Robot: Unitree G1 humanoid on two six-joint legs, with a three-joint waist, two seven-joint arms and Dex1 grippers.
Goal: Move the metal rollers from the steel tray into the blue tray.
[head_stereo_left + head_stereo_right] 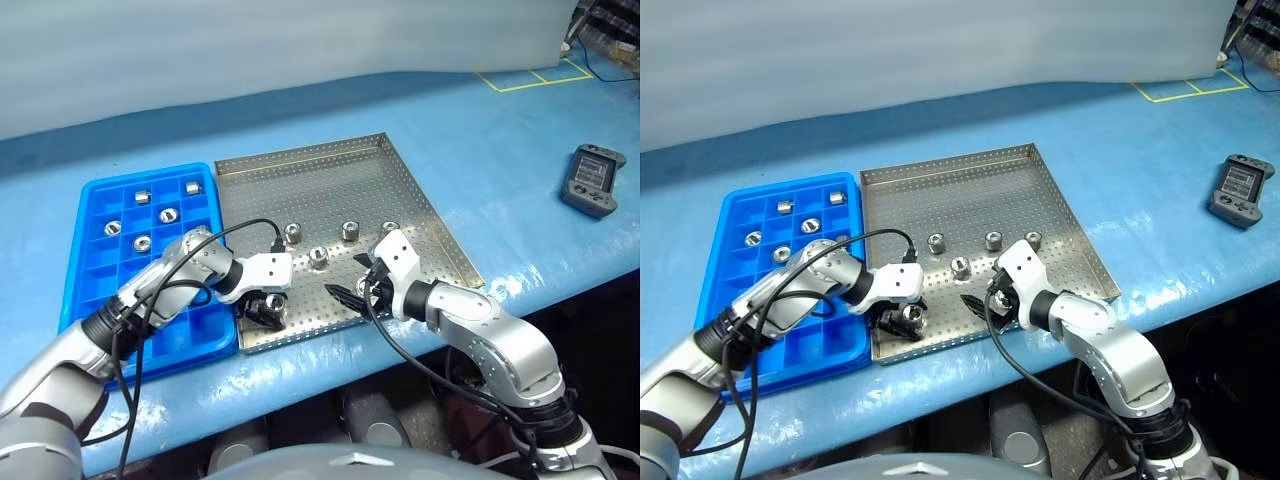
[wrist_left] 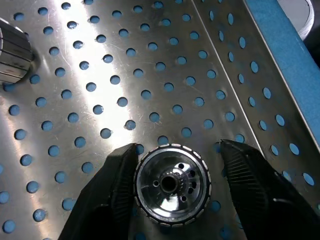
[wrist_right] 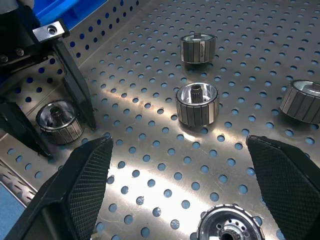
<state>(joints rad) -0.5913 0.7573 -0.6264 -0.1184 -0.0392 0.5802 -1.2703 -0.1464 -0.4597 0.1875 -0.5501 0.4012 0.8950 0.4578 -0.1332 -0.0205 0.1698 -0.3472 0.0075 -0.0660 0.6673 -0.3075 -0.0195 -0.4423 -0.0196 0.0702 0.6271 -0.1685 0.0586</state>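
One roller (image 2: 172, 182) stands hole-up between the left claw's (image 2: 178, 146) parted fingers, not yet pinched, near the steel tray's (image 1: 330, 180) front edge. The right claw (image 3: 178, 142) gapes wide, empty. The blue tray (image 1: 90, 200) lies just left.

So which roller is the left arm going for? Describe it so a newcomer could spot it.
Start at the steel tray beside the blue tray, and go to its near corner on the blue tray's side. The roller there stands on end between the left end effector's fingers. The other rollers on the steel tray stand free, farther in.
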